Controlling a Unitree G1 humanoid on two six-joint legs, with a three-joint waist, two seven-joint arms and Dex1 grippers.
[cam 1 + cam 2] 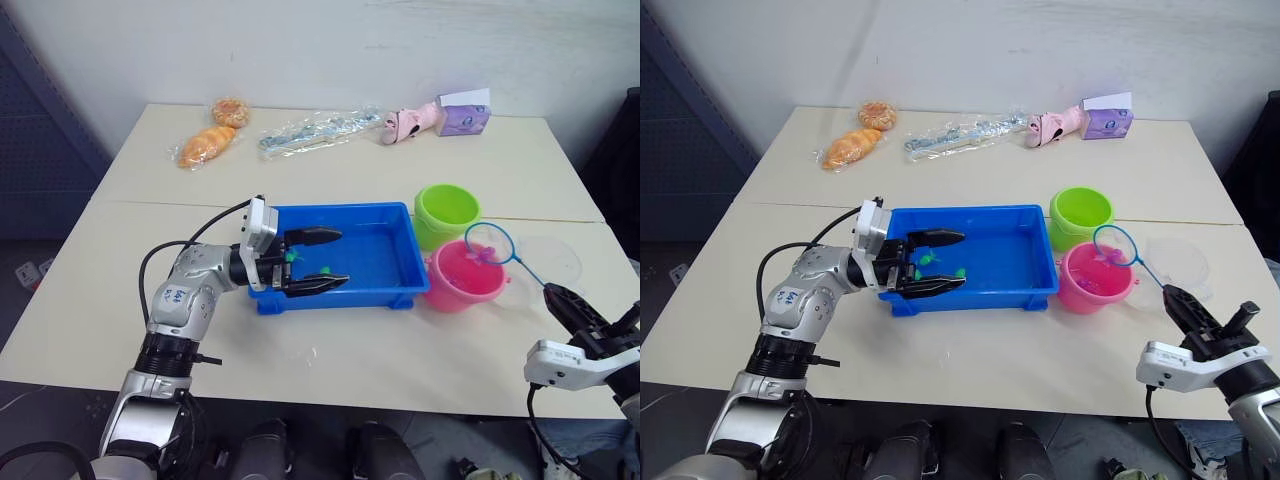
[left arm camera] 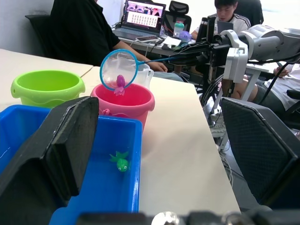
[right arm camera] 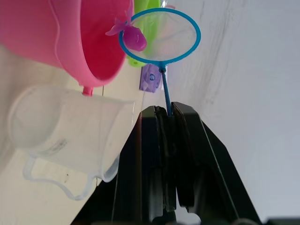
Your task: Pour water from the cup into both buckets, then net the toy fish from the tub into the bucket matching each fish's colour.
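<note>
Handle of the net [image 3: 159, 51] sits clamped in my right tool [image 3: 167, 117]; ahead, its hoop carries a pink fish [image 3: 134, 38] over the pink bucket [image 1: 463, 275]. I'd tip it gently so the fish drops inside. My left tool [image 1: 315, 260] hangs wide open over the tub [image 1: 400, 290], forearm level.

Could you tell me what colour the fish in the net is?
Pink fish in the net; clearest in the right wrist view.
</note>
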